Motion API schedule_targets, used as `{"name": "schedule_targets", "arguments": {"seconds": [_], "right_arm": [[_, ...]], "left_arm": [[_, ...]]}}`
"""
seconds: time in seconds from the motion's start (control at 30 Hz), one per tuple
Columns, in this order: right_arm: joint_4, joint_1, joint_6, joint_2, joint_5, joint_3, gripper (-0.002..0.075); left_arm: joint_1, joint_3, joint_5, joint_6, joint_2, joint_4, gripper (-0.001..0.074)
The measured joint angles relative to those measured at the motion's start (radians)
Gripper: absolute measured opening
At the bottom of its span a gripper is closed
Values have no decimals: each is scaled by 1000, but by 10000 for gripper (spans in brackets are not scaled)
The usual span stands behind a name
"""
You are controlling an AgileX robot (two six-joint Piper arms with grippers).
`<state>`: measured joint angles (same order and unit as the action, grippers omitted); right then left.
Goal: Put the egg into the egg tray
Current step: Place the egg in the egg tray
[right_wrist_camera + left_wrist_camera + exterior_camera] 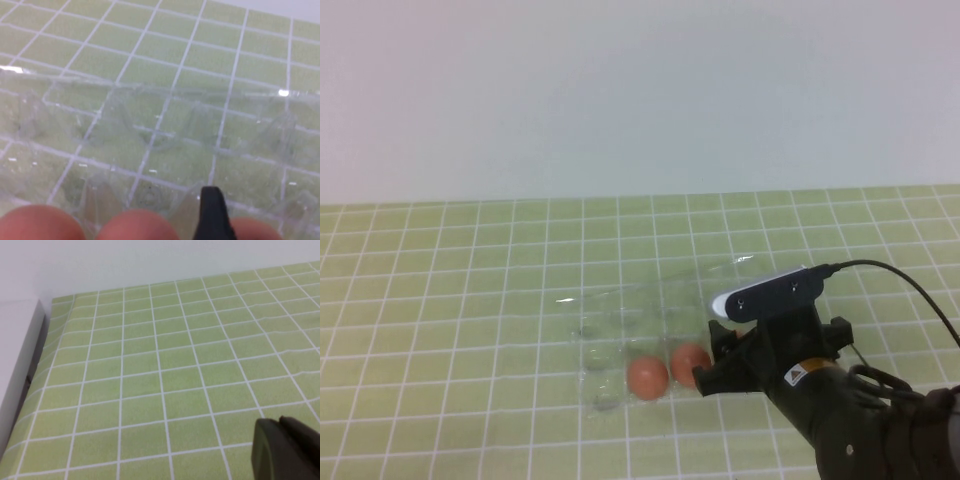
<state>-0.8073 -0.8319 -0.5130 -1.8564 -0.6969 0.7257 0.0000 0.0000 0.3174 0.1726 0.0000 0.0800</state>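
Note:
The clear plastic egg tray [620, 318] lies at the table's middle and fills the right wrist view [165, 125]. Two reddish-brown eggs [647, 378] [688, 360] sit side by side in its near row. My right gripper [713, 362] is down at that row, right beside the second egg. In the right wrist view its one visible finger [212, 215] stands between those two eggs [37, 224] [135, 225] and a third egg [256, 230], which the gripper [245, 234] is open at. My left gripper [282, 440] is shut and empty over bare table.
A green tiled cloth [470, 300] covers the table, and a plain white wall [640, 90] stands behind it. A white ledge [15, 355] borders the cloth in the left wrist view. The right arm's cable [910, 285] loops over the table's right side.

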Motion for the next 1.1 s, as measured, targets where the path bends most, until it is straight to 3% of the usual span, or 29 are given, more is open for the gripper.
{"name": "schedule_targets", "arguments": {"seconds": [0.4,0.47,0.6,0.67,0.77,1.1], "right_arm": [[-11,0,-130,109,-53,0,414],[-11,0,-147,157,-53,0,351],[-11,0,-157,275,-18,0,142],[-2,0,-161,343,23,0,59],[45,0,-161,431,107,0,17],[160,0,-110,664,584,15,-1]], "left_arm": [[0,0,0,0,0,0,-2],[0,0,0,0,0,0,-2],[0,0,0,0,0,0,-2],[0,0,0,0,0,0,-2],[0,0,0,0,0,0,-2],[0,0,0,0,0,0,-2]]}}
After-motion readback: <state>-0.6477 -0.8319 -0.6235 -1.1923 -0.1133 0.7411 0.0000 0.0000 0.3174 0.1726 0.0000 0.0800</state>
